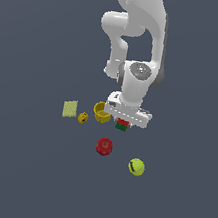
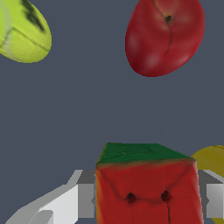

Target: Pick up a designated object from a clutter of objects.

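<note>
One cube (image 2: 148, 186), red and green with dark grid lines, sitting squarely between the two fingers (image 2: 65, 203) of the tool (image 1: 122, 123); in the wrist view, a grey finger flanking each side face, close against it. Pinched or merely bracketed: cannot tell, since no contact line shows. Cannot tell either whether resting on the worktop (image 1: 18, 176) or already lifted clear.

Likely risks from here:
- Slipping out on the lift, if fingers only graze the smooth side faces rather than pressing them.
- Twisting in the grip, if held off-centre or near an edge.
- Knocking the yellow cup (image 1: 101, 112), just beside the tool and peeking past one finger in the wrist view.

Red apple (image 2: 165, 36) and tennis ball (image 2: 24, 31) well apart from the tool, unlikely to be disturbed.
</note>
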Controlling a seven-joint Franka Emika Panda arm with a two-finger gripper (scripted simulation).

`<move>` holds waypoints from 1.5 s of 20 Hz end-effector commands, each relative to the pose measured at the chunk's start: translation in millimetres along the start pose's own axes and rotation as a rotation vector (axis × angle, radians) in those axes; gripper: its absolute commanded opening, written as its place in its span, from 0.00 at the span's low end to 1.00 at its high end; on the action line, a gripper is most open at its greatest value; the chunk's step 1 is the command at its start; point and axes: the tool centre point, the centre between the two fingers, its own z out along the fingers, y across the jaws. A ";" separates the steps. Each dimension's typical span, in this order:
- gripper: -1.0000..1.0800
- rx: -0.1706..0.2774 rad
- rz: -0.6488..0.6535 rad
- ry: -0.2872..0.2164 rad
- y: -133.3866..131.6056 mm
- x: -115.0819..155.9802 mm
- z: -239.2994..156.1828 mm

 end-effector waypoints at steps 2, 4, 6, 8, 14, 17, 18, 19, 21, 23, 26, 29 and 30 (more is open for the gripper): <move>0.00 0.000 0.000 0.000 -6.7 -3.6 -25.3; 0.00 -0.001 0.000 -0.002 -11.0 -6.4 -41.9; 0.00 -0.002 -0.001 -0.004 -15.8 -9.3 -60.1; 0.00 -0.003 -0.001 -0.006 -20.9 -12.4 -79.3; 0.00 -0.005 -0.001 -0.011 -36.0 -20.8 -135.8; 0.00 -0.007 -0.001 -0.014 -43.6 -24.7 -163.7; 0.00 -0.007 -0.001 -0.015 -46.1 -25.9 -172.9; 0.00 -0.007 -0.001 -0.016 -48.7 -27.2 -182.2; 0.00 -0.008 -0.001 -0.018 -53.9 -29.5 -200.8; 0.00 -0.009 -0.001 -0.020 -59.1 -31.7 -219.4; 0.00 -0.009 -0.001 -0.023 -66.9 -34.7 -246.6; 0.00 -0.010 -0.001 -0.025 -73.8 -36.8 -269.9; 0.00 -0.010 -0.001 -0.026 -75.9 -37.4 -276.8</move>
